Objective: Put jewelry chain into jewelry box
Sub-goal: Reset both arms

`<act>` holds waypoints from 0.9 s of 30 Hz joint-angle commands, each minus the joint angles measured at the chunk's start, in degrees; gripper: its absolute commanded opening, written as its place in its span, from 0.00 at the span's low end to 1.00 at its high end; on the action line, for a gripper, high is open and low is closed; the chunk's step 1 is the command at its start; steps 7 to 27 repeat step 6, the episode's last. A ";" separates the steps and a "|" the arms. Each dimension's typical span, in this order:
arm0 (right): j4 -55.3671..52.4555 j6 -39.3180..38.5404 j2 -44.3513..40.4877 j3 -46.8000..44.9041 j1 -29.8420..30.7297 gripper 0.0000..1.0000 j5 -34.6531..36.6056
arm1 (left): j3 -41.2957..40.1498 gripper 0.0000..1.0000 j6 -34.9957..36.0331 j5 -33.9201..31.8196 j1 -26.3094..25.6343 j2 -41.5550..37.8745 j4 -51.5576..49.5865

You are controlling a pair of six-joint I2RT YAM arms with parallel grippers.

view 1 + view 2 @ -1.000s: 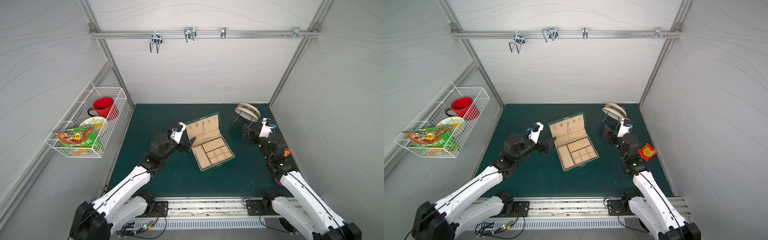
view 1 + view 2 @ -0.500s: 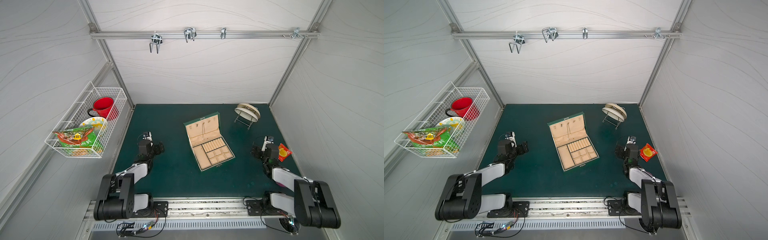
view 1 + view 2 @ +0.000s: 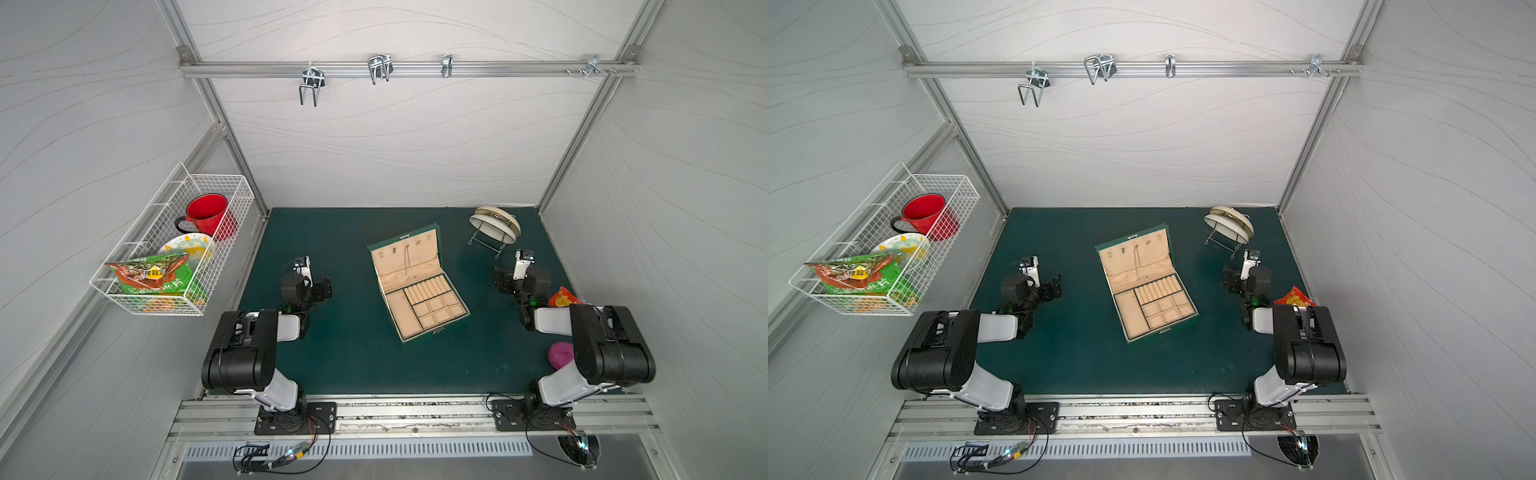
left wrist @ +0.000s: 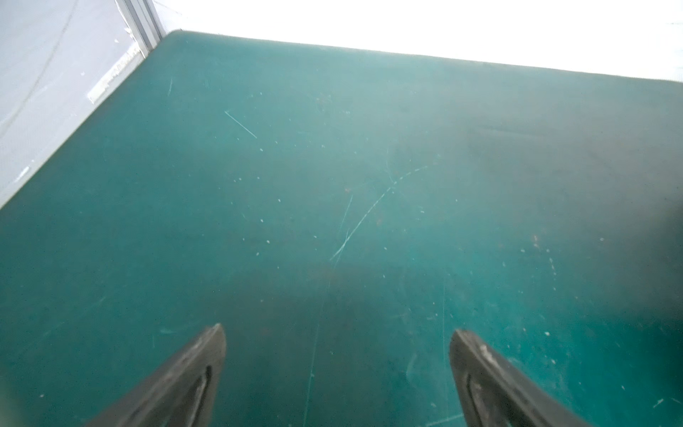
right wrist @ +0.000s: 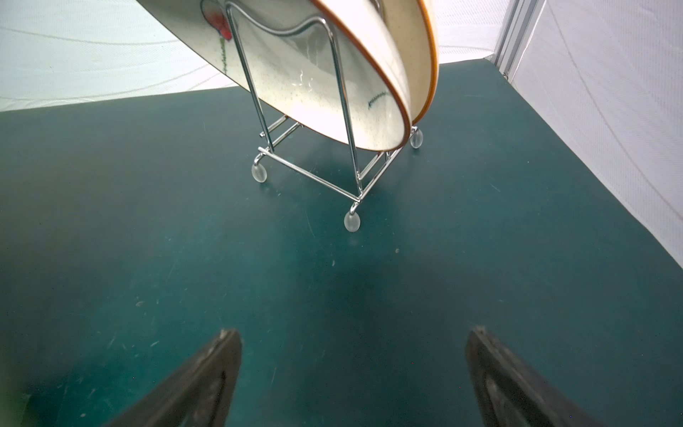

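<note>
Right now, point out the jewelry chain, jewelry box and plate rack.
jewelry chain [image 3: 406, 262], in a top view, mid-length against the lid lining.
jewelry box [image 3: 397, 309], in a top view, bare large compartment.
plate rack [image 5: 309, 174], right wrist view, chrome base bar.

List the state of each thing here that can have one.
Box: open, lid leaned back.
Chain: in the box, strung down the inside of the lid.
Left gripper: open, empty.
Right gripper: open, empty.
Mug: upright in the basket.
Plates: on edge in the rack.
</note>
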 commanded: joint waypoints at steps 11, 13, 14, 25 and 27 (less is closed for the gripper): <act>-1.10 -0.47 -0.05 0.36 -0.11 0.99 -1.26 | 1.58 1.00 0.59 -0.55 -0.14 -0.22 3.17; -1.10 -0.47 -0.05 0.36 -0.11 0.99 -1.26 | 1.58 1.00 0.59 -0.55 -0.14 -0.22 3.17; -1.10 -0.47 -0.05 0.36 -0.11 0.99 -1.26 | 1.58 1.00 0.59 -0.55 -0.14 -0.22 3.17; -1.10 -0.47 -0.05 0.36 -0.11 0.99 -1.26 | 1.58 1.00 0.59 -0.55 -0.14 -0.22 3.17; -1.10 -0.47 -0.05 0.36 -0.11 0.99 -1.26 | 1.58 1.00 0.59 -0.55 -0.14 -0.22 3.17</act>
